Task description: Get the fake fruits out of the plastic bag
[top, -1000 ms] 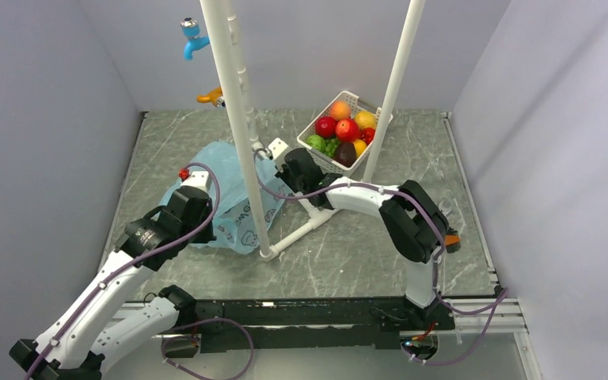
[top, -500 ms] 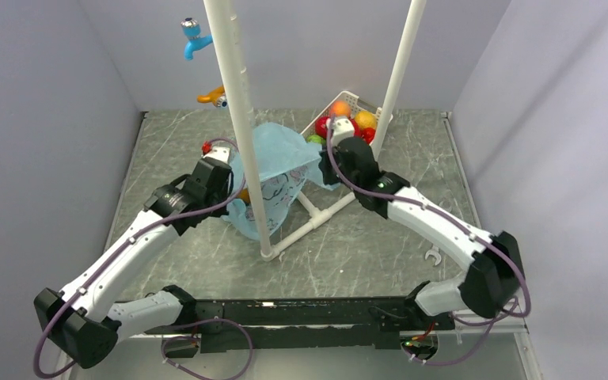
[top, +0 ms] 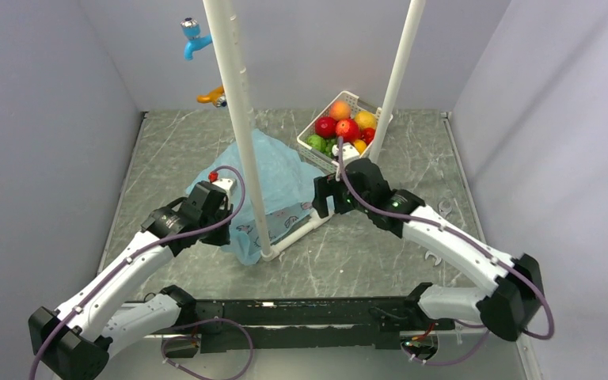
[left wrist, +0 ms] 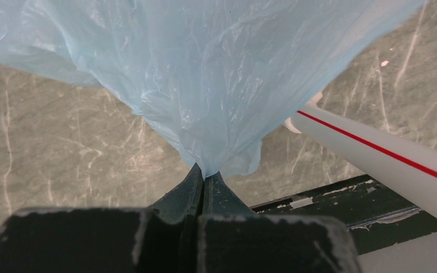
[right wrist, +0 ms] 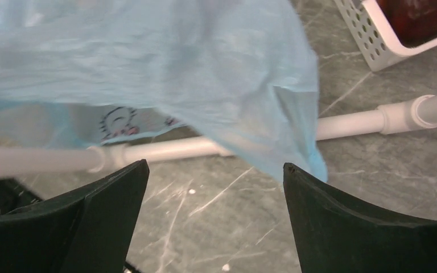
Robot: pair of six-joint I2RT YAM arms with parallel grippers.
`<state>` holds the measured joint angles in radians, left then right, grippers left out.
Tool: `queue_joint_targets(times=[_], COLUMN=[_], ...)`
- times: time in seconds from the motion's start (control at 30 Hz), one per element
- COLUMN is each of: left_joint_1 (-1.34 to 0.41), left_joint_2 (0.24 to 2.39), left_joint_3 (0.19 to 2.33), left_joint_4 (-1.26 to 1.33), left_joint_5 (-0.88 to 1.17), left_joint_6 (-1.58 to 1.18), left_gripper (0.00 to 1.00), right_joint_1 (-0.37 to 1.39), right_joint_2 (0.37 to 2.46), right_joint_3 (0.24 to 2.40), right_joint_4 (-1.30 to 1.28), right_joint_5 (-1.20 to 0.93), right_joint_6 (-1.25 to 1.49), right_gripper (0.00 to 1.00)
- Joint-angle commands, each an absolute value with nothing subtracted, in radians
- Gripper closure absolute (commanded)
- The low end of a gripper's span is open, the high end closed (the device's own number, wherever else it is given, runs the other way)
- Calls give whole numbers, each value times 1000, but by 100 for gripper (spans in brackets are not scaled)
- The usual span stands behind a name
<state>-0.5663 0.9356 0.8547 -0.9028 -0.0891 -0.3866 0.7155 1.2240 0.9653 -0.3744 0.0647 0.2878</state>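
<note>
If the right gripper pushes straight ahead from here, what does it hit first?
Probably the plastic bag, whose loose edge hangs just ahead of the open right gripper. The white pipe lies behind it, though depth is unclear.

White slotted basket (top: 353, 96), pipe frame (top: 237, 103)

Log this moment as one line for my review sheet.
left gripper: shut on thin light-blue plastic bag | right gripper: open, holding nothing | bag: beside white plastic pipe post
</note>
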Motion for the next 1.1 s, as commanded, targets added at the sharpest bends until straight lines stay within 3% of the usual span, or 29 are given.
queue_joint_targets(times=[0.0, 0.1, 0.17, 0.27, 0.37, 0.47, 0.53, 0.63, 0.7, 0.87, 1.07], left_joint_1=[-566, -566, -567, -567, -566, -566, -565, -566, -566, -564, -483], left_joint_2=[914, 913, 910, 907, 902, 900, 902, 900, 885, 788, 769], left_joint_3=[868, 868, 866, 875, 885, 888, 892, 903, 926, 1030, 1139], left_joint_4=[-853, -866, -868, -875, -882, -881, -883, -891, -913, -1019, -1073], left_joint_5=[-31, -40, -35, -31, -24, -14, -10, -2, 14, -33, -52], left_joint_6=[-398, -397, -399, -403, -406, -416, -429, -446, -448, -468, -462], left_gripper=[100, 100, 100, 100, 100, 98, 86, 51, 39, 21, 14], right_joint_1=[777, 817, 828, 847, 882, 913, 925, 938, 947, 955, 963], right_joint_2=[1074, 1000, 980, 1005, 1076, 1177, 1263, 1391, 1478, 1644, 1759], right_joint_3=[975, 901, 830, 708, 609, 556, 538, 524, 538, 605, 693], right_joint_4=[-407, -308, -181, 33, 236, 422, 554, 743, 855, 951, 963], right_joint_5=[5, -83, -157, -220, -183, -125, -109, -86, -68, -35, -23], right_joint_6=[285, 307, 349, 405, 434, 433, 413, 389, 363, 354, 322], right_gripper=[8, 8, 13, 29, 55, 66, 69, 71, 71, 72, 72])
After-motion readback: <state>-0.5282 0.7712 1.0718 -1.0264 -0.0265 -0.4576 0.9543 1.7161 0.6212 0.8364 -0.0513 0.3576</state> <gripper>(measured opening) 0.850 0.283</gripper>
